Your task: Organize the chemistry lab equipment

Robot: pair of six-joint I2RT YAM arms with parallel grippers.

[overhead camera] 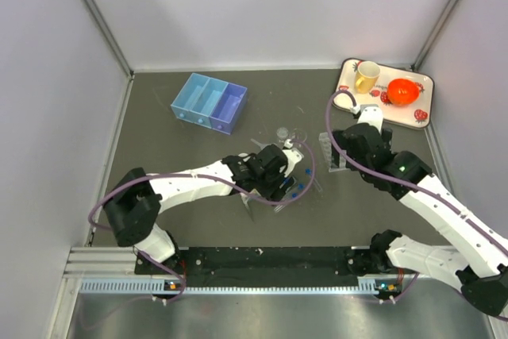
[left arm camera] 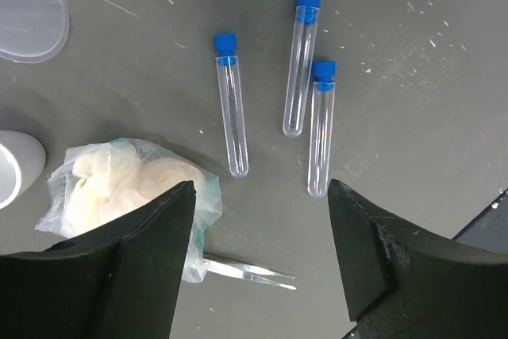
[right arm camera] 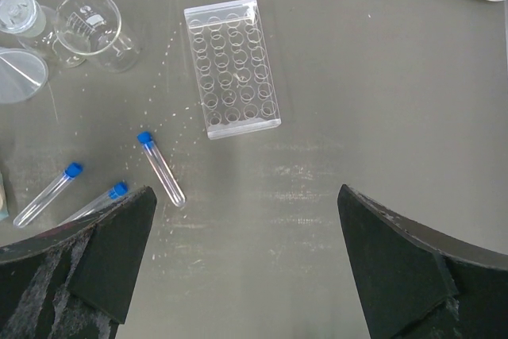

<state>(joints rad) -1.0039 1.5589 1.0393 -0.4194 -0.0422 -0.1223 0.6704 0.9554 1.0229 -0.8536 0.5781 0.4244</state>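
Left gripper [left arm camera: 260, 212]: jaws wide apart, nothing held, over three blue-capped tubes [left arm camera: 232, 109] lying flat on the table [left arm camera: 413, 93].
Right gripper [right arm camera: 244, 196]: wide open, empty, near the tube rack [right arm camera: 232, 67].
Bag of white material [left arm camera: 119, 176]: beside the left finger, tweezers [left arm camera: 248, 272] at its edge.
Beakers [right arm camera: 91, 25]: upright, beside the rack.
Blue three-compartment tray [overhead camera: 209, 102]: well apart, far-left.

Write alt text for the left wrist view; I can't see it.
Three small clear blue-capped plastic tubes lie flat on the dark grey table, beyond the open black fingers of the left arm. A small clear bag of white material sits lower left, partly behind one finger, with metal tweezers beside it; a clear funnel's rim shows top left.
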